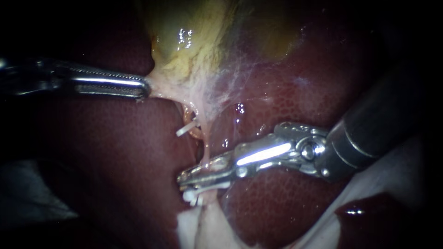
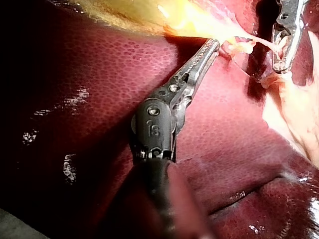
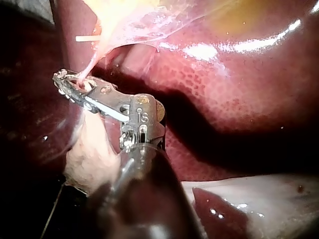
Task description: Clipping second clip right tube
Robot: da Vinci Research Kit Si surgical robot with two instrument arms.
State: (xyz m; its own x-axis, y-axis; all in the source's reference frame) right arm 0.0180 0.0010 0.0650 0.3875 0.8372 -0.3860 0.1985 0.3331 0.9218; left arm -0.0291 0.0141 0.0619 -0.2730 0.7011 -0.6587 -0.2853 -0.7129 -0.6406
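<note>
The liver (image 1: 115, 175) fills the scene, resting on a pale surface (image 1: 392, 170) with darkness around it and the gallbladder (image 1: 194, 27) above. My left tool (image 1: 146, 87) is clenched on tissue at the gallbladder's neck. My right tool (image 1: 182, 181) is clamped across the tube (image 1: 204, 150), just above a white clip (image 1: 190, 197).

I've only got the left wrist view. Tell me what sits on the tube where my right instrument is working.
Observer: The endoscope view shows a white clip at the tube, just beyond the right instrument on the side away from the gallbladder.
Operator: Look for any other clip.
Observer: A second white clip sticks out higher up, beside that tube and nearer the gallbladder.
</note>
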